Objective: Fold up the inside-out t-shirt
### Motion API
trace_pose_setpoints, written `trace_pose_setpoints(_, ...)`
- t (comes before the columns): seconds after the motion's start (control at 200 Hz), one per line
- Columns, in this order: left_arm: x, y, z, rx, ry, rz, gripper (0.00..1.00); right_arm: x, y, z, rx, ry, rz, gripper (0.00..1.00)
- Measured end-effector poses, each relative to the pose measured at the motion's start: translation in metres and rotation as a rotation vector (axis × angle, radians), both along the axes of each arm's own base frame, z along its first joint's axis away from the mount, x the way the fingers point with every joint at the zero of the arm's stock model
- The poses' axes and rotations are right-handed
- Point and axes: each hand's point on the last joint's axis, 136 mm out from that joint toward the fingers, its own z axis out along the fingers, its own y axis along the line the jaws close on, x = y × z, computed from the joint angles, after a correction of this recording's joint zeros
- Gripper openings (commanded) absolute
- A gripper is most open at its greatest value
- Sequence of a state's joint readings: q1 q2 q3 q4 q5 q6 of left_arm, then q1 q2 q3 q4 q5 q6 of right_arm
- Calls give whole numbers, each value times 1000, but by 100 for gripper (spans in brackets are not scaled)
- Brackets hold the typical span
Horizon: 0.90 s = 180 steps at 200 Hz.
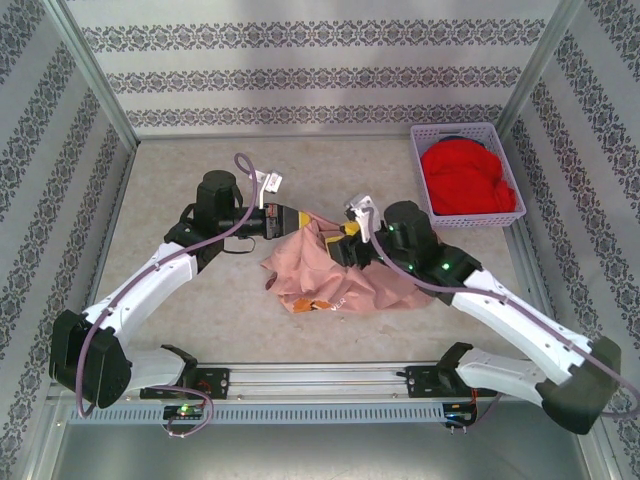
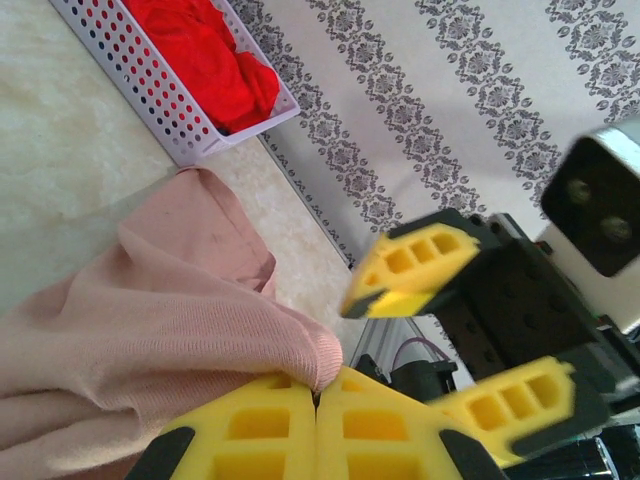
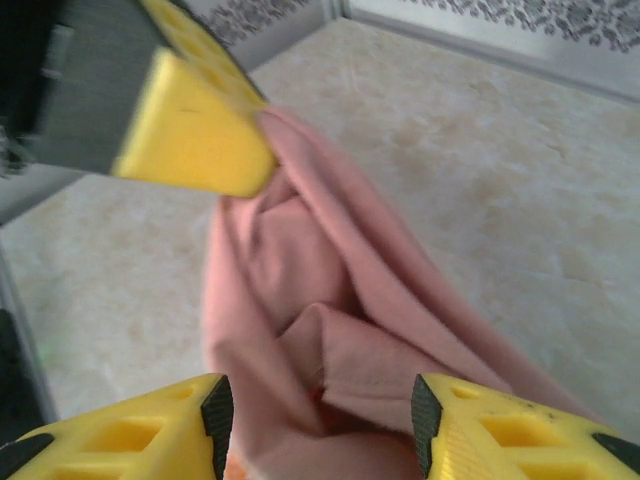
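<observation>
The shirt lies crumpled at the middle of the table, a little toward the right edge, and it is not yet spread. The left end effector is clenched on a rolled edge of it and holds this fold up from the heap. The right end effector is released: its fingers stand apart with loose cloth between them, just beside the left one.

I judge that the step is to find a second hold, so that the shirt can be opened flat. For this the right one should close on one single edge, not on a bundle of layers, and near the left hold. Then both should go apart slowly, toward the left and right edges, keeping the cloth low and away from the basket in the far right corner.
</observation>
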State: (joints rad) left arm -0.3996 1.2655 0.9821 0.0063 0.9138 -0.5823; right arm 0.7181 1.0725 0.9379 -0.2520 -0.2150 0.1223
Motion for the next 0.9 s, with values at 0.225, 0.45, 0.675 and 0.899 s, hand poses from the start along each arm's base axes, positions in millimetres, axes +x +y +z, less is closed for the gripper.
trace_pose_setpoints(0.225, 0, 1, -2, 9, -4, 3, 0, 13, 6, -24, -71, 45, -14, 50)
trace_pose_setpoints(0.45, 0, 1, -4, 17, -3, 4, 0, 21, 8, -43, -106, 82, -36, 11)
trace_pose_setpoints(0.675, 9, 10, -16, 82, -4, 81, 0, 26, -12, -21, -30, 80, -84, 0)
trace_pose_setpoints(0.899, 28, 29, -32, 195, -20, 233, 4, 20, -32, 24, 183, 87, -73, 0)
